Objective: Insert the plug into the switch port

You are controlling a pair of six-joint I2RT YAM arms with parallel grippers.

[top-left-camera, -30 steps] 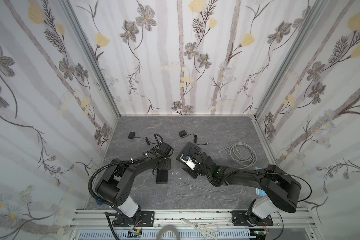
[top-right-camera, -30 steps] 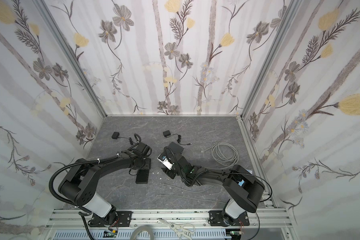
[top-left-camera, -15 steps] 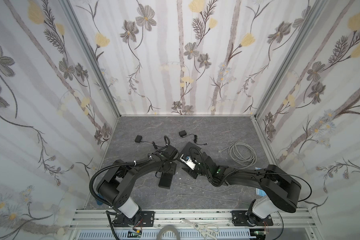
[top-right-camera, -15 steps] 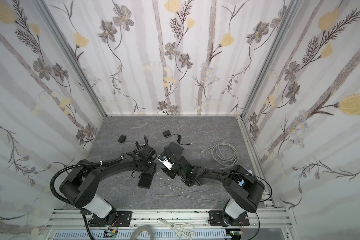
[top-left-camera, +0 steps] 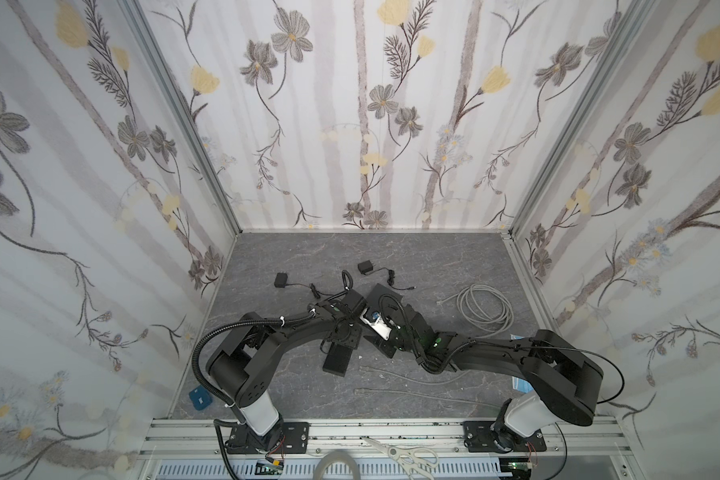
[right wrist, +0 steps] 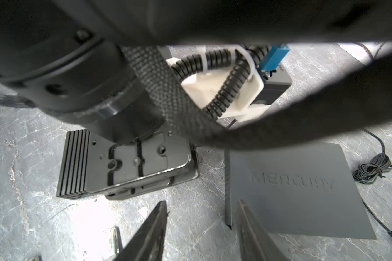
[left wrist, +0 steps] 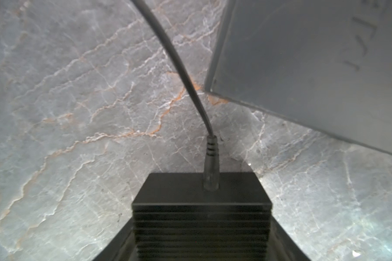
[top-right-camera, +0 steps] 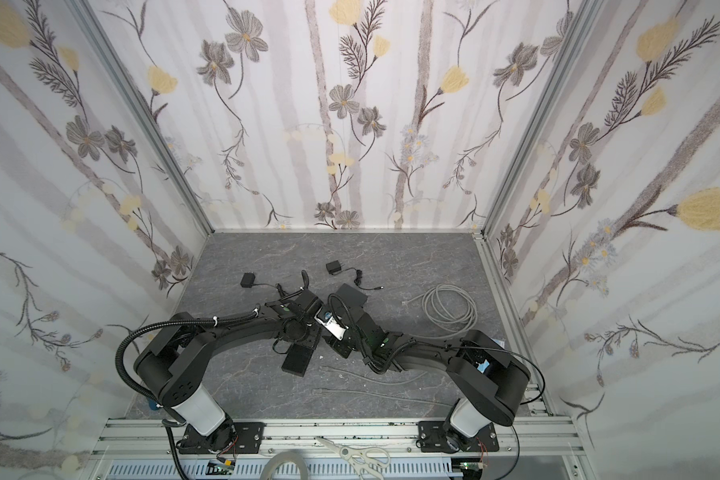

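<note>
Clamping black switch [left wrist: 201, 226] | left pincer [top-left-camera: 342, 337] | plug [left wrist: 211, 165] in its far edge

Ribbed matt black switch [left wrist: 201, 214], smooth black plastic plug [left wrist: 211, 162], veined stone-look tabletop [left wrist: 77, 113]

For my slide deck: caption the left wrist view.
Barrel plug seated in the black ribbed switch, cable arcing over the marble tabletop.

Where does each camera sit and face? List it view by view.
Top views: high above the front rail, looking down on the grey table; left arm and right arm show.
Left wrist: on its arm, facing the black ribbed box, its plug and the table; no arm shows.
Right wrist: on its arm, facing over its fingers at the left arm.
Shared: both wrist views show the grey Mercury box.
</note>
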